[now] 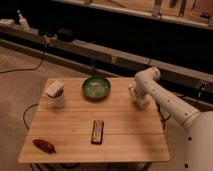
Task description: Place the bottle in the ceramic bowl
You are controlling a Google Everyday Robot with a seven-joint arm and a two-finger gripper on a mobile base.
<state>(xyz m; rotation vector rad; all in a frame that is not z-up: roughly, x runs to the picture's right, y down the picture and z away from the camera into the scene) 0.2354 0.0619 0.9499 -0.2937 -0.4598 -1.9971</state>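
The green ceramic bowl sits at the back middle of the wooden table, and nothing shows inside it. The cream-white bottle is at the table's back right, partly hidden by my gripper, which comes down on it from the white arm at the right. I cannot tell whether the bottle rests on the table or is lifted. The bottle and gripper are to the right of the bowl, about a bowl's width from it.
A clear jar topped by a white block stands at the table's back left. A dark flat bar lies at front centre. A red-brown object lies at the front left corner. A white spray bottle stands far back left.
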